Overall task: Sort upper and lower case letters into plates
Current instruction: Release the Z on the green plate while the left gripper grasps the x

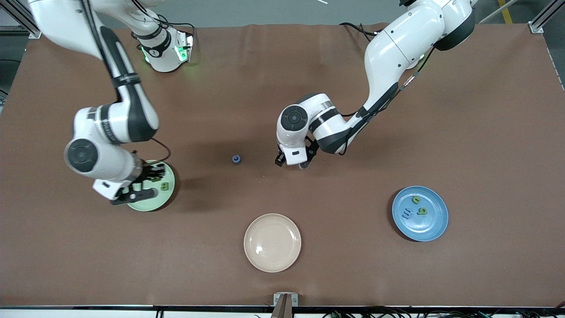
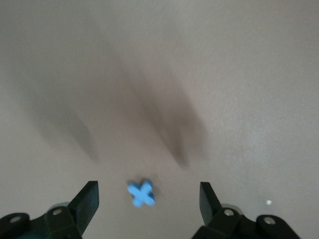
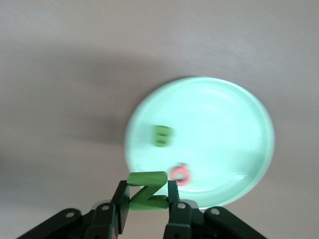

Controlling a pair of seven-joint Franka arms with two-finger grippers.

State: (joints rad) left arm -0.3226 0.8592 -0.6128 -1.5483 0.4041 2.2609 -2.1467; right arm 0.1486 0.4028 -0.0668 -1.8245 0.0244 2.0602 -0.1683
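Note:
My right gripper [image 1: 150, 176] is shut on a green letter Z [image 3: 148, 191] and holds it over the edge of the mint green plate [image 1: 152, 204]. In the right wrist view that plate [image 3: 224, 119] holds a green B [image 3: 162, 135] and a pinkish-red letter [image 3: 179, 174]. My left gripper [image 1: 292, 161] is open, low over the table's middle. In the left wrist view a blue x-shaped letter [image 2: 141, 193] lies on the table between its fingers [image 2: 87, 201], untouched. Another small blue letter [image 1: 236, 159] lies beside that gripper, toward the right arm's end. The blue plate [image 1: 430, 227] holds two green letters [image 1: 416, 200] and a blue one [image 1: 407, 214].
A cream-beige plate [image 1: 272, 242] sits empty near the front camera, between the two coloured plates. The brown table cover [image 1: 485, 132] lies flat.

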